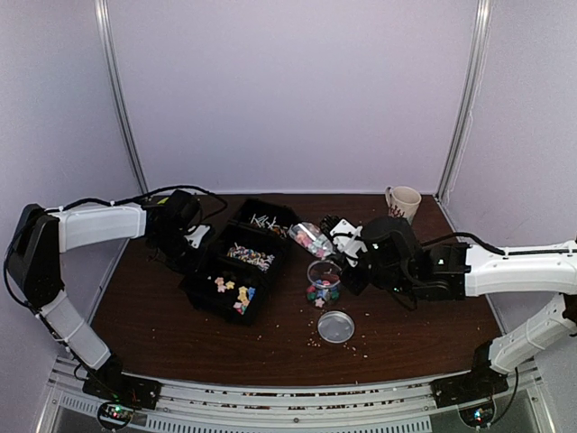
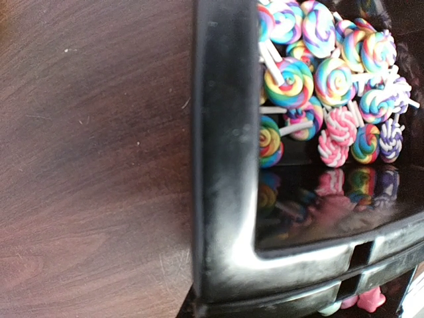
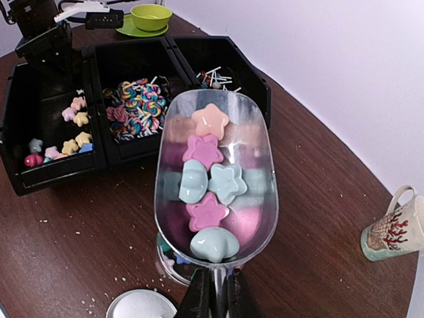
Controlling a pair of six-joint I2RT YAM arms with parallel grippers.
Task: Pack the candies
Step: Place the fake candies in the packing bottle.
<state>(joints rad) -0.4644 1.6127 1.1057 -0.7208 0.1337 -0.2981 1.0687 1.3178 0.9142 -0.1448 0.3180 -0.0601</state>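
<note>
My right gripper is shut on the handle of a clear scoop that holds several candies: pastel pink, blue and peach stars and hearts. The scoop hangs tilted above an open clear jar with candies in it. More candies lie in a black three-part tray: stars in the near part, swirled lollipops in the middle part. My left gripper sits at the tray's left rim, shut on it; its fingers are hidden in the left wrist view.
The jar's round lid lies on the brown table just in front of the jar. A mug stands at the back right. A green bowl sits to the left of the tray's far end. Pale crumbs dot the table around the jar.
</note>
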